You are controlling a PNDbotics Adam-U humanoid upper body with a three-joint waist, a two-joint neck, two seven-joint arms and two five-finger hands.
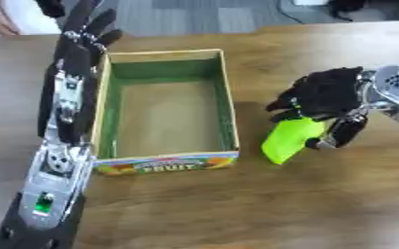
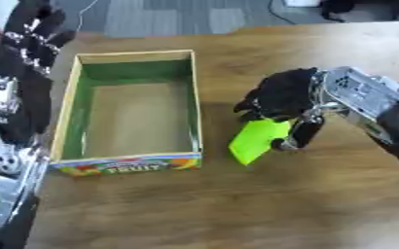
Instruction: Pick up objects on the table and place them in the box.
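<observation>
1. The robot's right hand (image 1: 326,95), black-fingered with a silver wrist, reaches in from the right with its fingers curled down over the top of a bright lime-green object (image 1: 290,138). The thumb looks to close against the object's right side, so the hand is pinching it at its upper end.

2. The green object is a round, smooth, tapered cup, probably plastic. It leans tilted, its lower end on or very near the table just to the right of the box; whether it has left the surface I cannot tell.

3. Judging by its look, it should be light and fairly stiff, not fragile. The glossy sides may be slippery, so a hold across the round body near the upper half, where the fingers already sit, seems the safest place; a hold near one end could let it swing.

4. The open rectangular cardboard box (image 2: 193,102) has green inner walls, a dull brown floor and a printed fruit label on its near end. Nothing lies in it.

5. The left hand (image 1: 85,34) stretches up along the box's left wall, fingers straight and spread, holding nothing, touching or nearly touching the wall.

6. Everything rests on a smooth brown wooden table (image 1: 237,209) with a faint grain.
</observation>
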